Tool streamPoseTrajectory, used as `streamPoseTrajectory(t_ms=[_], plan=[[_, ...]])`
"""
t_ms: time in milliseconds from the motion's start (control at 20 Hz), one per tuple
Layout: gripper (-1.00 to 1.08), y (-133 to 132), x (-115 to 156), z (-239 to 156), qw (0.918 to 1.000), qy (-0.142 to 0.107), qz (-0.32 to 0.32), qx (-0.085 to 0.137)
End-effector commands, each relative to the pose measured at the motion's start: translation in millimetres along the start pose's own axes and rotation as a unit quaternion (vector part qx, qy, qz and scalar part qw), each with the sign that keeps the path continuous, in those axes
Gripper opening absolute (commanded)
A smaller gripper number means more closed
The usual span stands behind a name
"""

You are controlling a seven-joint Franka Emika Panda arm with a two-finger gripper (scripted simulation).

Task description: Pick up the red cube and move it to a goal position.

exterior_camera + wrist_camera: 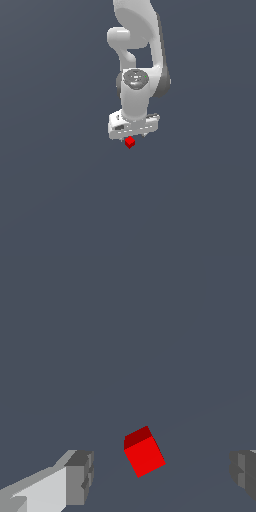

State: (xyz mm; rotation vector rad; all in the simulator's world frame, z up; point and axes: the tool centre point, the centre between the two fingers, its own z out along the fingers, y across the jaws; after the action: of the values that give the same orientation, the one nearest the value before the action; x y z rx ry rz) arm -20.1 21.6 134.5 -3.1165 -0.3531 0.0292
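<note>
Right now your gripper [131, 136] hangs wrist-down from the white arm [137, 50], which drops in from the upper edge of the exterior view. The red cube [130, 142] sits directly beneath the hand, showing just below its white body [132, 124], roughly midway across the dark grey surface [60, 200] and well away from every edge and corner you can see.

Look at the wrist view and you get the clearer story. The red cube [143, 452] lies between the two fingers, and the gripper [162, 471] is spread wide: one grey fingertip [80, 476] stands off to one side of the cube, the other fingertip [244, 471] is well apart on the opposite side, partly cut by the frame. Neither pad touches the cube; bare surface [125, 331] shows in both gaps. The cube sits closer to the first fingertip than to the second, so it is off-centre in the opening. It is also turned at an angle to the fingers (you see a darker face and a brighter face meeting along a slanted edge), so its sides do not line up with the pads.

From the exterior view you cannot tell whether the fingertips reach the cube's level, because the hand hides most of them.
</note>
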Motion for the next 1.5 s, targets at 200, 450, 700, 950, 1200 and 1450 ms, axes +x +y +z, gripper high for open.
streamPoseTrajectory(t_ms=[200, 450, 700, 950, 1200, 1450], plan=[[1.0, -3.3, -17.1, 39.3, 0.9967, 0.003, -0.082, -0.001], [1.0, -3.5, -30.4, 71.4, 0.9891, 0.005, -0.147, -0.002], [1.0, -2.0, -39.7, 95.2, 0.9808, 0.007, -0.195, -0.004], [1.0, -0.1, -45.0, 110.1, 0.9746, 0.008, -0.224, -0.005], [1.0, 1.3, -46.5, 115.3, 0.9723, 0.008, -0.233, -0.005], [-1.0, 1.3, -46.5, 115.3, 0.9723, 0.008, -0.233, -0.005]])
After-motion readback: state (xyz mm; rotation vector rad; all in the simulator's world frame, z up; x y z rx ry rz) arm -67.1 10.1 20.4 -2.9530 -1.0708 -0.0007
